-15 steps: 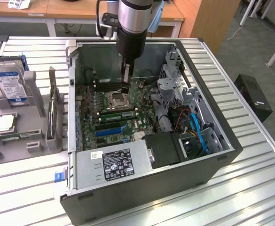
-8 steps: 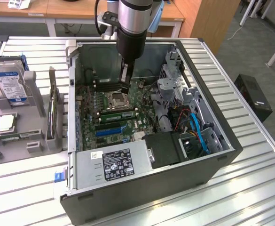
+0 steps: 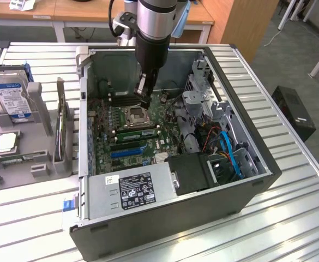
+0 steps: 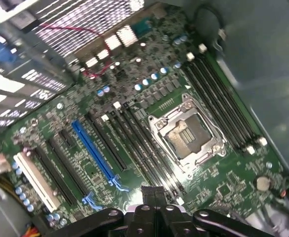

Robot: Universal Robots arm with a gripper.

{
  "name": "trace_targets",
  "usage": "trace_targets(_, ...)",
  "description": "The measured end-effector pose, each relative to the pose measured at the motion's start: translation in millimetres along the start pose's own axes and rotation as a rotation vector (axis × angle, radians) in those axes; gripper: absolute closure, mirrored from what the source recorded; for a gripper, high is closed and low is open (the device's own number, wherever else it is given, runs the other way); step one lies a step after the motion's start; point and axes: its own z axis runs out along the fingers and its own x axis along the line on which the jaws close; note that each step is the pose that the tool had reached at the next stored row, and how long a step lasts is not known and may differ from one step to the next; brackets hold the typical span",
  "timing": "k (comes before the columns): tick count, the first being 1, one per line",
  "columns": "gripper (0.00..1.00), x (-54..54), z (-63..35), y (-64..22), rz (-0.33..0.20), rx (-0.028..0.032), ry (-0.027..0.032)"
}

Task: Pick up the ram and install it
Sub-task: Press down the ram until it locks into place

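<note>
the claw (image 3: pixel 144 101), pressed together and holding nothing, hangs inside the open computer case (image 3: pixel 246 180) over the motherboard (image 4: pixel 154 98). the ram (image 3: pixel 136 130) sits in a slot beside the cpu socket (image 4: pixel 186 133).

The motherboard (image 4: pixel 149 94) is dark green, dotted with small silver-blue capacitor tops. One long expansion slot (image 4: pixel 92 148) is bright blue; a neighbouring slot (image 4: pixel 35 180) is white. The memory slots (image 4: pixel 218 98) are black with white end clips. The CPU socket (image 4: pixel 186 133) has a silver metal frame. The case (image 3: pixel 164 218) is black outside, grey inside. The power supply (image 3: pixel 129 191) is grey with a black label (white print). A cable (image 3: pixel 231 155) is blue. The gripper (image 3: pixel 144 93) is black.
</note>
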Motion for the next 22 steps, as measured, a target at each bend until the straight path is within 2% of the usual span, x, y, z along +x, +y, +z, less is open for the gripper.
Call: trace_targets(22,0.89,0.1,3.3,-0.1,0.399,0.015,-0.0103)
